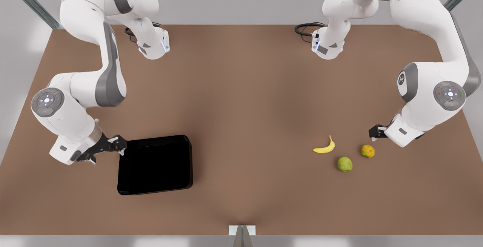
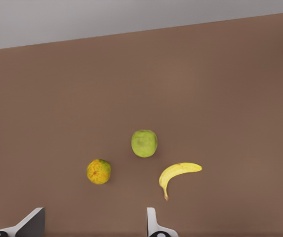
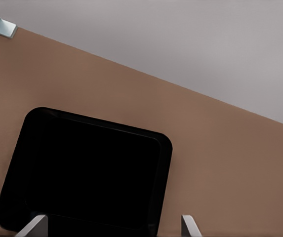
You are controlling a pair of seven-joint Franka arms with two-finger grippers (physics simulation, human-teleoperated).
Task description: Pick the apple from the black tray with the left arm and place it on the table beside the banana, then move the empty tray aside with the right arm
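Two claws are seen high over the brown table (image 1: 241, 100), one at each side. The right claw (image 1: 121, 145), on the arm at the front view's left, is held well above the black tray (image 1: 155, 165), over the tray's side toward the front view's left; its fingers (image 3: 32, 228) are spread apart in the right wrist view. Nothing lies in the tray. The left claw (image 1: 376, 133), on the arm at the front view's right, is held well above the table, some way off from the orange-yellow mottled fruit (image 1: 368, 151), with its fingers (image 2: 153, 224) spread wide and nothing gripped between them. The apple (image 1: 345, 164) is resting on the table, near the banana (image 1: 325, 146) and the mottled fruit, touching neither. The three fruits are grouped toward the front view's right, well apart from the tray. A small metal bracket (image 1: 242, 230) is fixed at the table's near edge.
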